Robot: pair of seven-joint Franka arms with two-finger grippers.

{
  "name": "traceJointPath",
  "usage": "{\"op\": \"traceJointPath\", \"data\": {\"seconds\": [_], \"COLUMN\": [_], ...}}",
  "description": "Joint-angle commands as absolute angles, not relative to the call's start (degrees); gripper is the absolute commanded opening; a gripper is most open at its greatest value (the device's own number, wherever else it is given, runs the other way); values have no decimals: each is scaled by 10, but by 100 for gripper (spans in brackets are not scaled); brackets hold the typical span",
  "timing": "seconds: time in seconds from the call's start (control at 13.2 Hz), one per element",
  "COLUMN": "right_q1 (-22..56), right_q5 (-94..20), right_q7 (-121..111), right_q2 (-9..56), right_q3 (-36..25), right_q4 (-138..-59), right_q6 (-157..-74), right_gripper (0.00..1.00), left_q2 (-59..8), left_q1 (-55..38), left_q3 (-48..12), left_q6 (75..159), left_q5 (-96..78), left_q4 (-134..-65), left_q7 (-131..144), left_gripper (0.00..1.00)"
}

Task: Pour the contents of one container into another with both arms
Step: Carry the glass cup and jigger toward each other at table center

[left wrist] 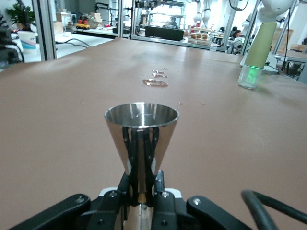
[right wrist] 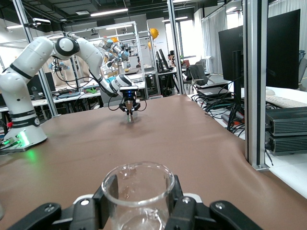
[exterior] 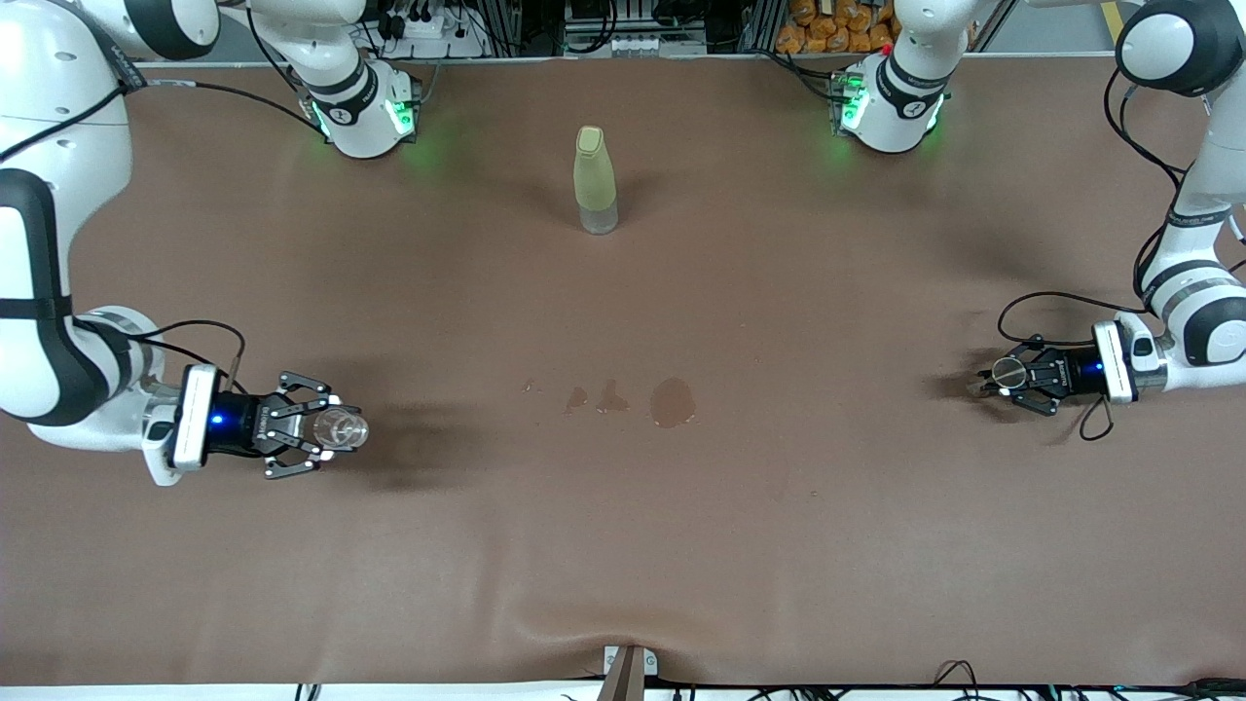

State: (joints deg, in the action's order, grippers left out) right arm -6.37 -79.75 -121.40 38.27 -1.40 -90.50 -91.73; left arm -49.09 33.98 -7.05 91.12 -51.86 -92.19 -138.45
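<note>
At opposite ends of the table [exterior: 623, 545], the right pincer [exterior: 326, 430] is gripping the glass cup [exterior: 341, 428] and the left pincer [exterior: 1003, 375] the steel jigger [exterior: 1007, 372]; both containers are picked up, pouring not yet begun.

left arm reaches low, right arm higher, left claw [exterior: 988, 378] and right claw [exterior: 336, 431] apparently clamped shut.

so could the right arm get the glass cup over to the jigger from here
Probably yes: the right claw holds the glass cup, the left claw holds the jigger, and only small wet patches lie between.
</note>
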Motion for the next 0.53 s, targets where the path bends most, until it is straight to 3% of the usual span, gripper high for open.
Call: {"op": "traceJointPath", "data": {"seconds": [0.0, 0.3, 0.45], "right_q1": [-44, -2, 27], "right_q5": [-815, -828, -866], "right_q7": [-1154, -1108, -1108], "right_q2": [342, 311, 308], "right_q3": [-19, -18, -18], "right_q4": [-922, -927, -940], "right_q6": [-939, -986, -1008], "right_gripper": [24, 24, 24], "left_q2": [-468, -451, -455], "left_q1": [330, 307, 278], "left_q3": [-110, -201, -209], "left_q6": [938, 1016, 1026], "left_q5": [-529, -524, -542], "left_q4": [-931, -919, -911], "left_q7": [-1389, -1387, -1349], "left_gripper": [0, 0, 0]}}
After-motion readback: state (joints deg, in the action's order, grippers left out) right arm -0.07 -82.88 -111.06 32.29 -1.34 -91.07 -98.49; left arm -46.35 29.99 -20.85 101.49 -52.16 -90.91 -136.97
